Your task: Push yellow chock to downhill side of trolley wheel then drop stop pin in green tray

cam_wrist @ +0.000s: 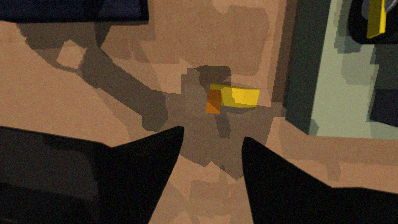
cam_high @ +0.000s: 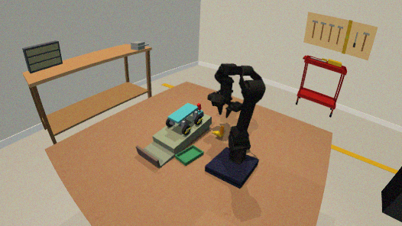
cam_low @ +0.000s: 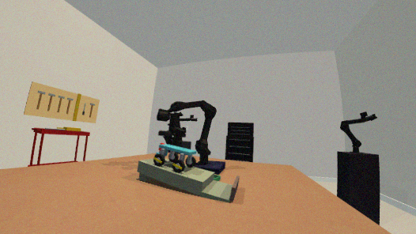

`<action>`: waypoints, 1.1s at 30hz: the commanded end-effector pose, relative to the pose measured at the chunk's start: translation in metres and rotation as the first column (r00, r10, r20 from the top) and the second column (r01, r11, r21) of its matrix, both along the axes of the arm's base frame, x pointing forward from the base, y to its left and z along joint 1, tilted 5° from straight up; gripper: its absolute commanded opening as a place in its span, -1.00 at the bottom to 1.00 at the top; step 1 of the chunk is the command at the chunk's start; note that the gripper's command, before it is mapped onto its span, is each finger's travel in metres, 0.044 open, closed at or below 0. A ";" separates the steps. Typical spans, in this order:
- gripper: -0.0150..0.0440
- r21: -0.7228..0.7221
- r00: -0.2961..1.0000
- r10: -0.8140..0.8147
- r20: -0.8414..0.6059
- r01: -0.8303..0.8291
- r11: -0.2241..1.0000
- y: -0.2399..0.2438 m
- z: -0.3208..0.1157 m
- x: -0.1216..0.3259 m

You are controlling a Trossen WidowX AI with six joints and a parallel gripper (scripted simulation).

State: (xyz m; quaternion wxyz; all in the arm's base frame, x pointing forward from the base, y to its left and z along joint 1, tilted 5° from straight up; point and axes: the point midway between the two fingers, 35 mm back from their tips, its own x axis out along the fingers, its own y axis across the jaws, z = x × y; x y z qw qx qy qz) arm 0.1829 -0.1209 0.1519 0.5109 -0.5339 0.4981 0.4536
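Note:
The trolley [cam_high: 183, 112] [cam_low: 177, 149] with a turquoise top stands on the ramp [cam_high: 164, 140] [cam_low: 198, 177] [cam_wrist: 325, 107]. The red-headed stop pin [cam_high: 199, 106] stands upright at its uphill end. The yellow chock [cam_high: 217, 133] [cam_wrist: 245, 97] lies on the brown surface beside the ramp's uphill part, clear of the wheels. Its orange handle [cam_high: 222, 130] [cam_wrist: 213, 102] stands up; its black base cannot be made out. My gripper [cam_high: 224, 115] [cam_wrist: 212, 138] is open and empty, pointing down above the chock, which shows just beyond the fingertips in the wrist view. The green tray [cam_high: 186, 163] sits beside the ramp's lower part.
The arm's dark blue base [cam_high: 231, 168] [cam_low: 217, 166] [cam_wrist: 75, 10] stands near the tray. A brown end stop [cam_high: 148, 156] [cam_low: 236, 190] rises at the ramp's foot. A trolley wheel [cam_wrist: 357, 22] shows at the wrist view's top right. A wooden workbench [cam_high: 88, 56] stands beyond the ramp.

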 end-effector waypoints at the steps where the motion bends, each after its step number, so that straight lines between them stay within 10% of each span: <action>1: 0.15 0.013 1.000 0.015 -0.005 -0.015 1.000 0.001 -0.004 -0.001; 33: 0.15 0.013 1.000 0.015 -0.005 -0.015 1.000 -0.003 -0.069 0.005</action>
